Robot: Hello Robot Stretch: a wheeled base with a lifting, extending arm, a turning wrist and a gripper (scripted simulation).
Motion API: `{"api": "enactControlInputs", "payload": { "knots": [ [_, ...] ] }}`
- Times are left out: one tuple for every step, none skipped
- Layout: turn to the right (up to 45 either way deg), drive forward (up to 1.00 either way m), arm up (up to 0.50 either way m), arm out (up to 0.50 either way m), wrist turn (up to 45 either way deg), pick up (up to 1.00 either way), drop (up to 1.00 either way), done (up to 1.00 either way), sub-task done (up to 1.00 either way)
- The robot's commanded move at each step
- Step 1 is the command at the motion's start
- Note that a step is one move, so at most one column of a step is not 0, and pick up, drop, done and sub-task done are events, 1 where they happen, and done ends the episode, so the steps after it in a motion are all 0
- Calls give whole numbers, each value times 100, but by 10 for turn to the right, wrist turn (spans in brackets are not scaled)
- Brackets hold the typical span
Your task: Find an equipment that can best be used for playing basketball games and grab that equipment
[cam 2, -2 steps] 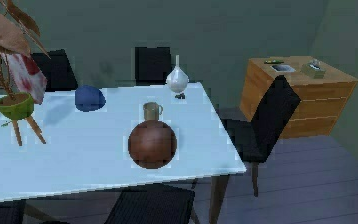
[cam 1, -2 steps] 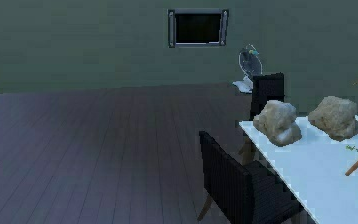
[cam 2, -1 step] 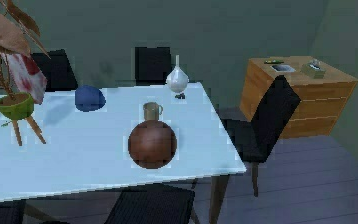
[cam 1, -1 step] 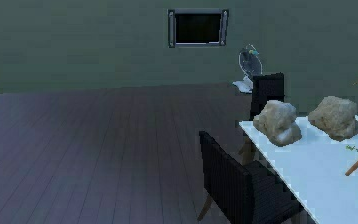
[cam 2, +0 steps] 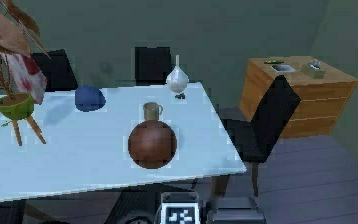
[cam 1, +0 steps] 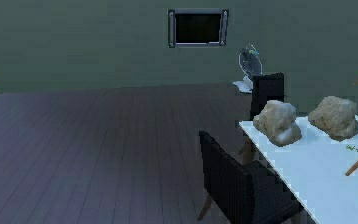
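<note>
A round brown-orange ball that looks like a basketball rests on the white table, near its front edge in the arm side view. At that view's bottom edge, just below the ball, a white marker square and the gripper's dark body poke into the picture. The gripper's far end is hard to make out, so I cannot tell whether it holds anything.
Behind the ball stand a tan mug, a blue lump, a white vase and a potted plant. Dark chairs ring the table, with a wooden dresser beyond. In the forward view, two rocks lie on the table.
</note>
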Motion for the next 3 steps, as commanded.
{"api": "enactControlInputs", "payload": {
  "knots": [
    [0,0,0,36,0,0,0,0,0],
    [0,0,0,0,450,0,0,0,0],
    [0,0,0,0,450,0,0,0,0]
  ]
}}
